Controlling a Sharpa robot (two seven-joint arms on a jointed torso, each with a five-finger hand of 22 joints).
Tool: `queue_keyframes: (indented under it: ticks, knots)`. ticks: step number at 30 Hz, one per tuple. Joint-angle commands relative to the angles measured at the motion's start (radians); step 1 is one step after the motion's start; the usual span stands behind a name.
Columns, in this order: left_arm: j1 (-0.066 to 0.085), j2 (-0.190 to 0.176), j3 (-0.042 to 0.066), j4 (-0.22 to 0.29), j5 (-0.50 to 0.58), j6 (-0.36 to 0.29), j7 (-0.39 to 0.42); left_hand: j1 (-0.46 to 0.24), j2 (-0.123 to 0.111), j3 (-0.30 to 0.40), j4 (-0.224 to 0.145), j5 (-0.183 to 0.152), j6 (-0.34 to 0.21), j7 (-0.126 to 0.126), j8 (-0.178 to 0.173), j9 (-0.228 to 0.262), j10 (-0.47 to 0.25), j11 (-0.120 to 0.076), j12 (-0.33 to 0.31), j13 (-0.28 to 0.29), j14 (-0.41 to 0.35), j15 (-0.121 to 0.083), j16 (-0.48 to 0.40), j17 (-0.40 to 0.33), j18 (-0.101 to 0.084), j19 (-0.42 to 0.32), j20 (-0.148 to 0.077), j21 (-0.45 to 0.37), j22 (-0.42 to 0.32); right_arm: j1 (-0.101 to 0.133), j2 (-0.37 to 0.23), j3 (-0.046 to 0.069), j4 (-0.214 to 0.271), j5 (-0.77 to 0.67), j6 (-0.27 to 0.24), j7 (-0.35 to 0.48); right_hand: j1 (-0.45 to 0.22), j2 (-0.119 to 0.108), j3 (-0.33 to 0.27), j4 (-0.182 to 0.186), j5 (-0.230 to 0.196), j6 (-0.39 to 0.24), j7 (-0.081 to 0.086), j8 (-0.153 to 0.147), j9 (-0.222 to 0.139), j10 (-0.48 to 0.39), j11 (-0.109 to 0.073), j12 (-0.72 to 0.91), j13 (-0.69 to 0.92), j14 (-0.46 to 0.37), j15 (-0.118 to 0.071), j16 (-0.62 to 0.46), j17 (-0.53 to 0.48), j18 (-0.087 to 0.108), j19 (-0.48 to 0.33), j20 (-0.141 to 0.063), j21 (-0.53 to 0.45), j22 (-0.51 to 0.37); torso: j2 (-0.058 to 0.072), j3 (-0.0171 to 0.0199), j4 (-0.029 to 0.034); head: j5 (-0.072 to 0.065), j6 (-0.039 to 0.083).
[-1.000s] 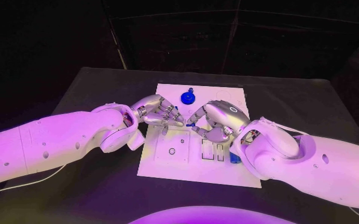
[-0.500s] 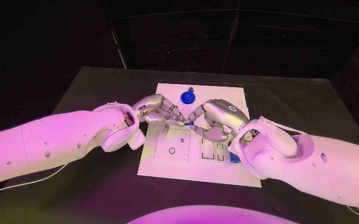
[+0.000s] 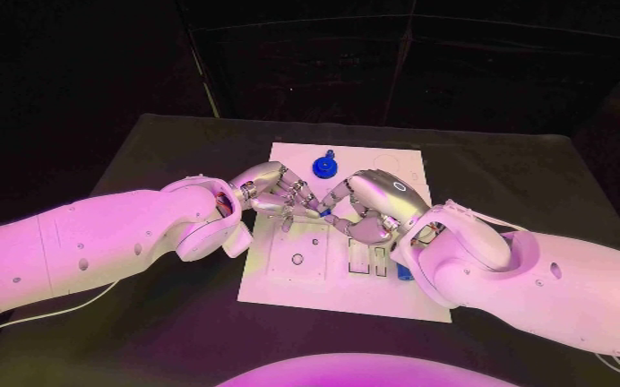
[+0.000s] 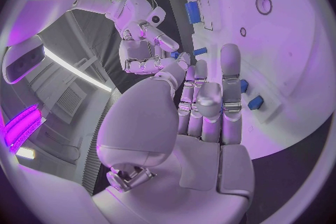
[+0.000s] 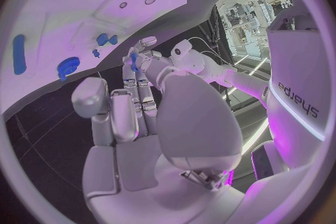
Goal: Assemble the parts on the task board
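Meeting fingertip to fingertip over the middle of the task board (image 3: 388,293), the left hand (image 3: 269,192) and the right hand (image 3: 374,203) hung well above the white plate, which lay on the black table (image 3: 155,145). A small blue part (image 3: 326,214) showed right where the fingers came together; in the right wrist view a blue piece (image 5: 133,58) sat at the left hand's fingertips, but whether either hand actually pinched it, or only touched it, I could not tell, nor how far each hand was closed. At the board's far edge lay a round blue part with a short stem (image 3: 324,167), apart from both hands. The board's recesses, a round hole (image 3: 297,261) and two upright rectangular slots (image 3: 367,262) on its near half, appeared to hold nothing. Another blue part (image 3: 404,272) peeked out beside the right wrist, near the slots. In the left wrist view two blue parts (image 4: 248,95) stood on the board just past the left hand's fingers (image 4: 229,75).
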Motion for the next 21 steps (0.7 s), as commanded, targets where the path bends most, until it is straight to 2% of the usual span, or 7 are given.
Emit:
queue_keyframes:
  ticks: [1, 11, 21]
  knots:
    - [0.001, 0.002, 0.001, 0.0, -0.004, 0.01, -0.009, 0.007, 0.006, 0.0, -0.008, -0.002, 0.002, -0.003, 0.007, 0.001, -0.002, -0.008, 0.006, 0.001, 0.007, 0.002, 0.005, 0.002, 0.009, 0.008, -0.001, 0.005, 0.002, 0.002, 0.004, 0.001, 0.003, 0.007, -0.031, 0.028, 0.001, 0.007, 0.0, -0.004, 0.005, 0.007, -0.003, 0.003, 0.002, 0.006, -0.005, 0.004, 0.001, 0.039, -0.008, 0.005, 0.0, -0.019, 0.006, 0.0, 0.004, 0.001, 0.0, 0.0001, -0.0004, 0.001, 0.0]
    - [0.001, 0.0, 0.001, 0.001, -0.004, 0.006, -0.008, 0.009, 0.007, 0.001, -0.009, -0.002, 0.002, -0.004, 0.007, 0.002, -0.002, -0.008, 0.006, 0.001, 0.008, 0.002, 0.005, 0.002, 0.01, 0.008, -0.002, 0.005, 0.001, 0.002, 0.004, 0.001, -0.003, 0.011, -0.012, 0.02, 0.002, 0.008, 0.0, -0.005, 0.006, 0.007, -0.003, 0.003, 0.002, 0.007, -0.006, 0.004, 0.001, 0.039, -0.008, 0.005, 0.0, -0.019, 0.007, 0.0, 0.004, 0.002, 0.0, -0.0005, -0.0001, 0.0, -0.002]
    - [0.001, -0.028, 0.001, -0.003, 0.003, -0.001, 0.0, 0.014, 0.01, 0.002, -0.012, -0.002, 0.001, -0.003, 0.007, 0.001, -0.005, -0.008, 0.005, 0.001, 0.007, 0.001, 0.005, 0.0, 0.01, 0.008, -0.003, 0.002, -0.001, 0.002, -0.007, 0.001, -0.014, -0.005, 0.038, -0.005, 0.002, 0.008, 0.0, -0.006, 0.007, 0.007, -0.003, 0.003, 0.002, 0.006, -0.006, 0.004, 0.001, 0.039, -0.008, 0.004, -0.001, -0.02, 0.008, -0.001, 0.005, 0.004, -0.001, -0.0004, 0.0007, 0.001, -0.003]
